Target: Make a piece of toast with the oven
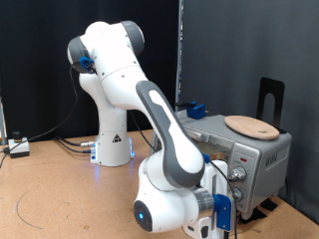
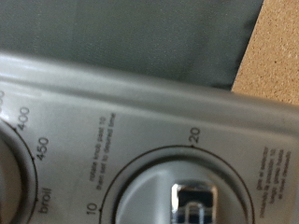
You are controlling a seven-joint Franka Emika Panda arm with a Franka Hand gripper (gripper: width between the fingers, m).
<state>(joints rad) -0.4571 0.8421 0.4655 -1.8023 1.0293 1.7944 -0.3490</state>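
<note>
We cannot tell how far the jaws stand open, nor whether they have hold of anything. In the exterior view the hand (image 1: 224,207) sits right against the knob panel (image 1: 261,164) of the oven (image 1: 239,149), and its fingertips are hidden behind its own blue and white body. In the wrist view no finger shows at all.

The wrist view is filled by the oven's grey front at very close range. A round timer knob (image 2: 187,191) with a shiny metal grip at its middle lies straight ahead of the camera, ringed by a black dial line marked 10 and 20, with small print beside it that is too blurred to read fully. Next to it we see part of a second dial (image 2: 19,177) marked 400, 450 and broil. Beyond the oven's upper edge there is a dark grey surface and a corner of brown bench (image 2: 280,56).

In the exterior view the white arm (image 1: 150,110) bends down from its base (image 1: 112,149) to the oven, which stands on the bench (image 1: 60,199). A round wooden plate (image 1: 251,126) rests on top of the oven, and a small blue block (image 1: 197,110) sits on the oven's top just beside the arm. A black upright stand (image 1: 271,100) rises behind the oven.

The slice of toast does not show in either view; the arm covers most of the oven's door, so we cannot tell where it is.
</note>
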